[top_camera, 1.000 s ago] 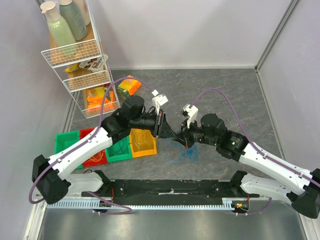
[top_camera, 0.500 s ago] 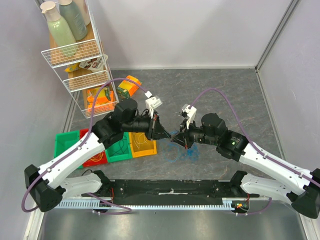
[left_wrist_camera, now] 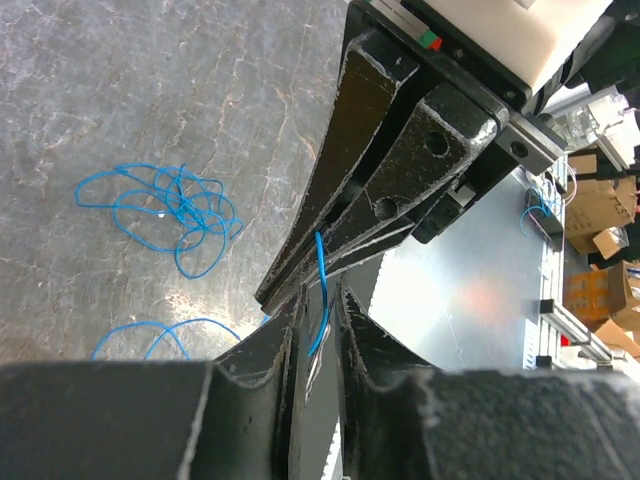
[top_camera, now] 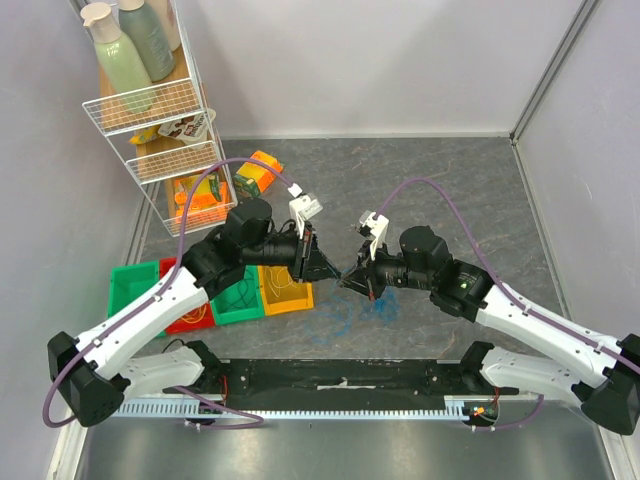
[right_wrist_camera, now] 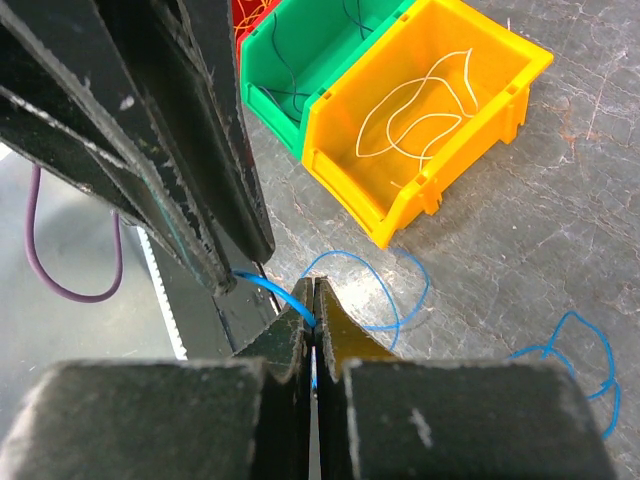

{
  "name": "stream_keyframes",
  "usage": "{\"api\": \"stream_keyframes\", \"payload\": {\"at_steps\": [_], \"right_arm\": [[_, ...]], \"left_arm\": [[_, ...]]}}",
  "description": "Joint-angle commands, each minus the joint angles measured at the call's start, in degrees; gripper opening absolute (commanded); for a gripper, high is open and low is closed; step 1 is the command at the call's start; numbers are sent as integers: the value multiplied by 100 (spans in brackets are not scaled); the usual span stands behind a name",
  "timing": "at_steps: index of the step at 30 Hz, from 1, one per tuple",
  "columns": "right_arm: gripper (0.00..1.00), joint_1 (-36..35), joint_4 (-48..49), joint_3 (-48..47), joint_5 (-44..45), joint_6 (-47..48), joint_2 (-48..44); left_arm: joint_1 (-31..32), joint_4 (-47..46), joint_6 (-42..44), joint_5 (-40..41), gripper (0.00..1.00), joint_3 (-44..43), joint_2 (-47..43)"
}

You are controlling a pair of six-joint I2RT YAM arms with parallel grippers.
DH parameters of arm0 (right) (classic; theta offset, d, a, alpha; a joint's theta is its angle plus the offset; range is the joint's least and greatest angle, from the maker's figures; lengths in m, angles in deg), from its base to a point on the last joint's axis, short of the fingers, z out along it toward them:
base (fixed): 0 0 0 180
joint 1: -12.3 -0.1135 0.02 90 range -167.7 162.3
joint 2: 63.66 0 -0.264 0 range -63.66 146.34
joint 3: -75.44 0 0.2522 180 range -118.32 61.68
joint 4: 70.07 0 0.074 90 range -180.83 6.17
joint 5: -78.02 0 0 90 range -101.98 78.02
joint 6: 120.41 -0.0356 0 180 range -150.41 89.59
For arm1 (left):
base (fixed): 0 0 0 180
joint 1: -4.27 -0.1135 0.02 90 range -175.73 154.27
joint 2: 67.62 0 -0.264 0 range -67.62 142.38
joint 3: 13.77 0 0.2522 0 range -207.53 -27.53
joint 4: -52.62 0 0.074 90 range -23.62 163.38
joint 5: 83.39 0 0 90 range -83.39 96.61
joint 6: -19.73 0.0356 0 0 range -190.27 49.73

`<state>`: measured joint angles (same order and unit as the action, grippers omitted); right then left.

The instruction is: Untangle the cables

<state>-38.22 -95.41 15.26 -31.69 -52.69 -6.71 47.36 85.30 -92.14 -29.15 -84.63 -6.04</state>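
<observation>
A blue cable spans, tip to tip, from the right gripper to the left gripper, above the blue tangle. The right one pinches it closed. It runs between the left fingers too, but whether they clamp I cannot tell.

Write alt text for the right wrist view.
The right hand, shut on a thin blue cable, faces the tips of the left hand above a grey table. Beyond stand a yellow bin holding a pale cable and a green bin; more blue cable lies loose.
</observation>
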Motion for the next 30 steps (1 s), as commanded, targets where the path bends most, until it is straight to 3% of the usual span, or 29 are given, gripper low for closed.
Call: {"api": "stream_keyframes", "payload": {"at_steps": [1, 9, 11, 12, 14, 15, 18, 21, 24, 30], "right_arm": [[0, -37, 199, -96, -78, 40, 9], [0, -37, 279, -122, -87, -13, -26], [0, -37, 296, -140, -51, -30, -78], [0, -37, 287, -149, -42, -13, -79], [0, -37, 235, -157, 45, -4, -87], [4, -37, 156, -175, 202, 5, -87], [42, -37, -291, -245, 1088, 31, -52], [66, -37, -547, -202, 2161, -21, -131], [79, -37, -565, -131, 2462, -13, -298], [82, -37, -522, -122, 2577, 110, -264]], "left_arm": [[-20, -468, -63, -413, 23, 76, 12], [-11, -407, -116, -370, 32, 182, 170], [-11, -275, -29, -230, 24, 156, 179], [-11, -188, 15, -72, 13, 129, 144], [-20, -12, 147, 262, 2, 42, 30], [-20, 120, 200, 568, 2, -20, -49], [-11, 462, 314, 1333, 2, -230, -409], [-20, 1024, 446, 2194, 2, -643, -734], [-20, 1709, 665, 3170, 2, -1441, -736], [-90, 2555, 1316, 4558, 2, -3418, -113]]}}
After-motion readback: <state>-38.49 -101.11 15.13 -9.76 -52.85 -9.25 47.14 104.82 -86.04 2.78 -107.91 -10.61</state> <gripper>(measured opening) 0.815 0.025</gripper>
